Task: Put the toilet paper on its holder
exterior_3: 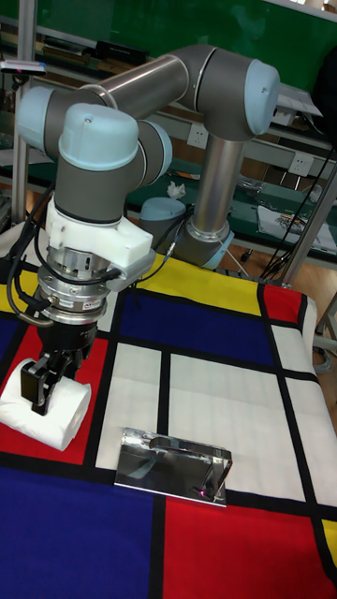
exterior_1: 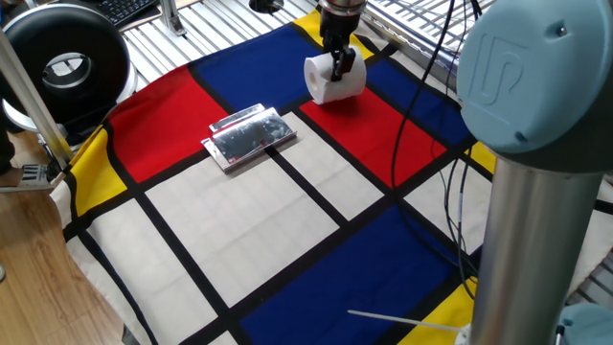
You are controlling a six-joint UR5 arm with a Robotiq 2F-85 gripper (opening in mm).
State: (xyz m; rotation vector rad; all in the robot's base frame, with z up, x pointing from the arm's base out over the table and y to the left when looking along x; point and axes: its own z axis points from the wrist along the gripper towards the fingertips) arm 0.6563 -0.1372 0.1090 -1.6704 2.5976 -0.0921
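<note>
The toilet paper (exterior_1: 330, 84) is a white roll held on its side in the air above a red patch of the checked cloth, at the far side of the table. My gripper (exterior_1: 339, 63) comes down on it from above, its dark fingers shut on the roll. In the tall fixed view the same roll (exterior_3: 58, 414) sits at the left with the gripper (exterior_3: 44, 382) gripping it; one finger (exterior_3: 36, 386) shows against the white paper. The holder (exterior_1: 251, 136), a shiny silver plate, lies flat to the roll's left and nearer the camera, also visible as the holder (exterior_3: 173, 465) in the tall view. Roll and holder are apart.
A big black round device (exterior_1: 67, 62) stands at the back left beside a metal post. Black cables (exterior_1: 421, 105) hang over the cloth's right side. The arm's grey column (exterior_1: 541, 201) fills the right foreground. A thin white stick (exterior_1: 407, 321) lies at the front right.
</note>
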